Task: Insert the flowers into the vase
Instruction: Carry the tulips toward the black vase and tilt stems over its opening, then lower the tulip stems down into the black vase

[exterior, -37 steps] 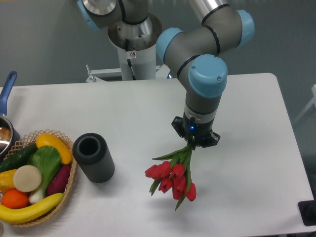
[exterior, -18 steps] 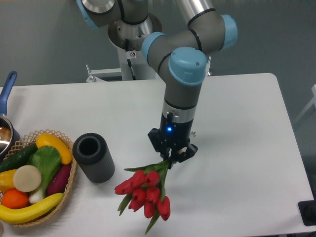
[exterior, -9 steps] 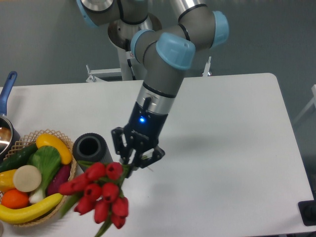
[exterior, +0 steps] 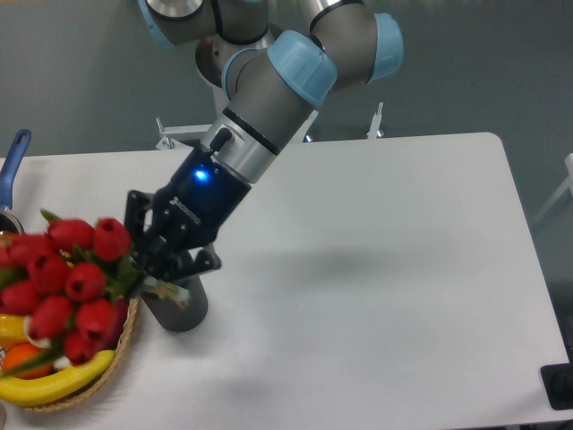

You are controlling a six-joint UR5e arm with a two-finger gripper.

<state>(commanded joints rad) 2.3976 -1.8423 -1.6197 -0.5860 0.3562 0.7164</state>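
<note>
The flowers [exterior: 67,278], a bunch of red tulip buds with green leaves, are held up at the left, heads pointing left over the basket. My gripper [exterior: 154,269] is shut on their stems, tilted low and to the left. The vase [exterior: 179,309], dark grey and ribbed, stands just under the gripper; its mouth is hidden behind the fingers and only its lower side shows.
A wicker basket [exterior: 116,358] with a banana [exterior: 54,383] and an orange [exterior: 20,356] sits at the front left, largely covered by the flowers. A blue-handled pan [exterior: 13,157] lies at the far left edge. The arm's base stands at the back.
The arm has swung left and tilted, carrying the flowers from the table's front middle up and over the basket. The gripper now covers the vase's mouth.
</note>
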